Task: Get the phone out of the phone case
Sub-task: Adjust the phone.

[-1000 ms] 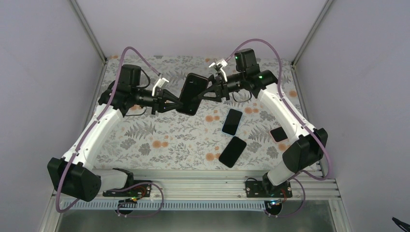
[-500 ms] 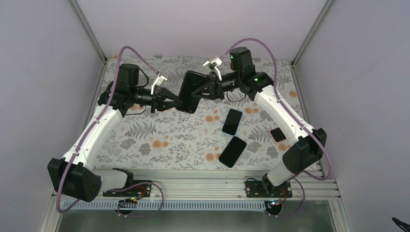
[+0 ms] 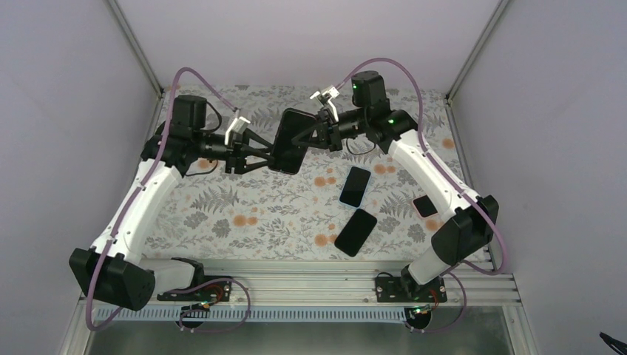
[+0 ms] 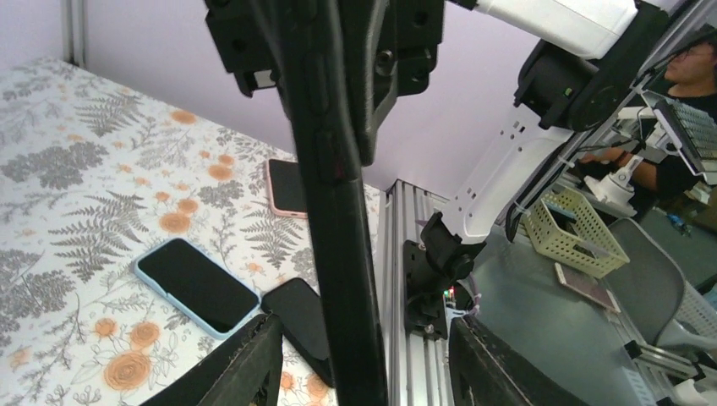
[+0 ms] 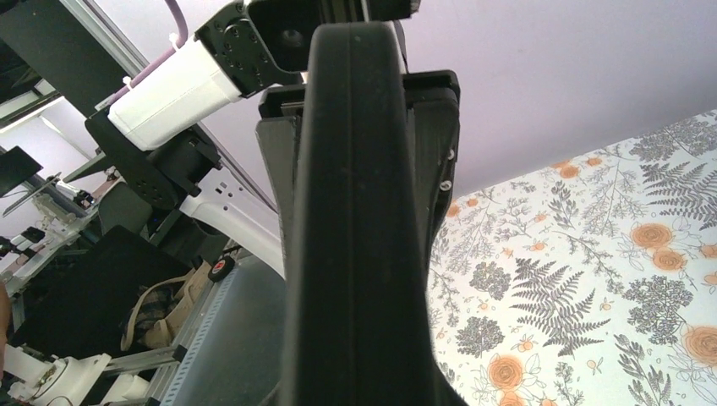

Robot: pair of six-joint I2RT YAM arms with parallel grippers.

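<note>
The cased phone (image 3: 290,140) is held in the air at the upper centre of the top view, above the flowered tablecloth (image 3: 244,214), standing nearly on edge with its dark face showing.

The right gripper (image 3: 309,137) is closed on its right-hand side. In the left wrist view the black jaw blocks are seen pressed against both faces of the upper part of the slab. In the right wrist view the rounded black edge fills the middle of the frame, and the gripper's own fingers are hidden behind it.

The left gripper (image 3: 269,154) is spread wide. In its own view the two fingers (image 4: 254,359) are seen at the bottom of the frame, one on each side of the phone's thin edge, with a gap left on both sides. Side buttons can be made out along that edge.

The left arm is raised from its base at the lower left, its white link slanted up and its wrist turned level toward the right. The right arm is mirrored from the lower right, its wrist turned toward the left, so that the two grippers face each other across the phone.

On the cloth right of centre lie a phone in a light blue case (image 3: 356,186), a black phone (image 3: 356,231) just below it, and a small dark pink-rimmed item (image 3: 426,205) near the right edge.
</note>
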